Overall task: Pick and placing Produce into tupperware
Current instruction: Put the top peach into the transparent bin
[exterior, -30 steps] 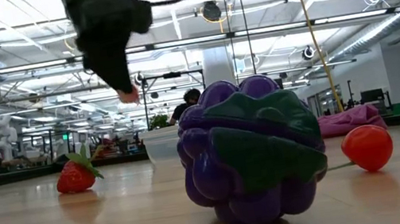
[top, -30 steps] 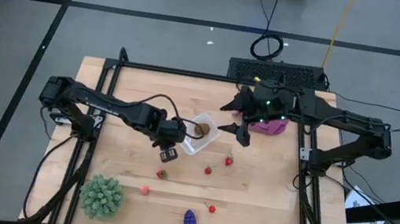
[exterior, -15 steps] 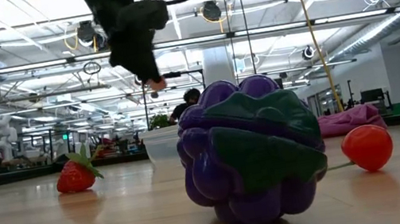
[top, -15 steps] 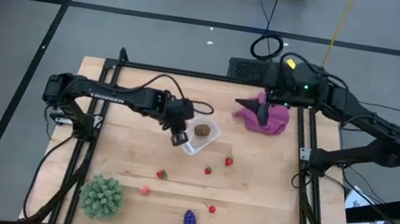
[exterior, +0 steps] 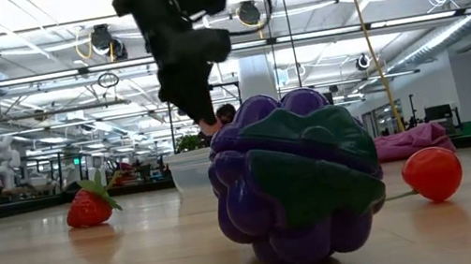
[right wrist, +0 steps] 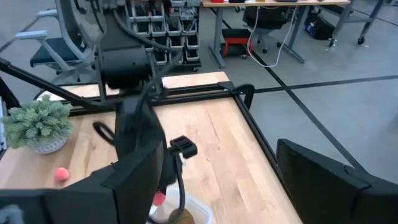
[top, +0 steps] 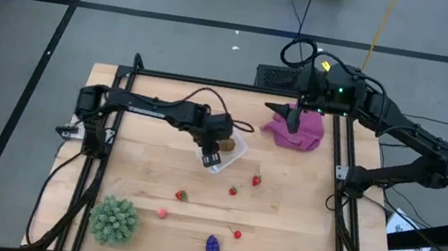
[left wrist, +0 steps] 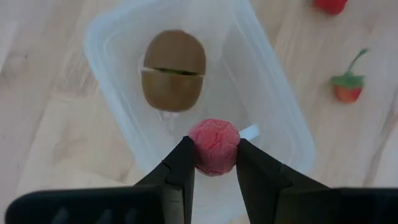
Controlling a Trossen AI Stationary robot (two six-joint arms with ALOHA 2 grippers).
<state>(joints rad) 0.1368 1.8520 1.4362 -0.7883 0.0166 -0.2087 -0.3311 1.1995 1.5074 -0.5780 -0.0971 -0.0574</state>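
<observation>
One fruit done: brown oval (left wrist: pixel 173 70) lies inside the tupperware (top: pixel 225 152) mid-table. Second is on its way in: left gripper (left wrist: pixel 213 163) hangs over the tub, fingers clamped on a pink berry (left wrist: pixel 214 146), not yet released. Left on the table (top: pixel 299 217): three small red pieces (top: pixel 256 180) (top: pixel 233 191) (top: pixel 181 195), a pink piece (top: pixel 162 213), a red stemmed one (top: pixel 237 233) and the grape bunch (top: pixel 212 246) near the front edge. So roughly a quarter through, by the look of it. Left arm reaches out from its side, wrist pointing down over the tub. Right gripper (top: pixel 296 121) waits at the far right over the magenta cloth (top: pixel 309 137), fingers spread, nothing in them. Green spiky plant (top: pixel 114 219) sits at the front left.
</observation>
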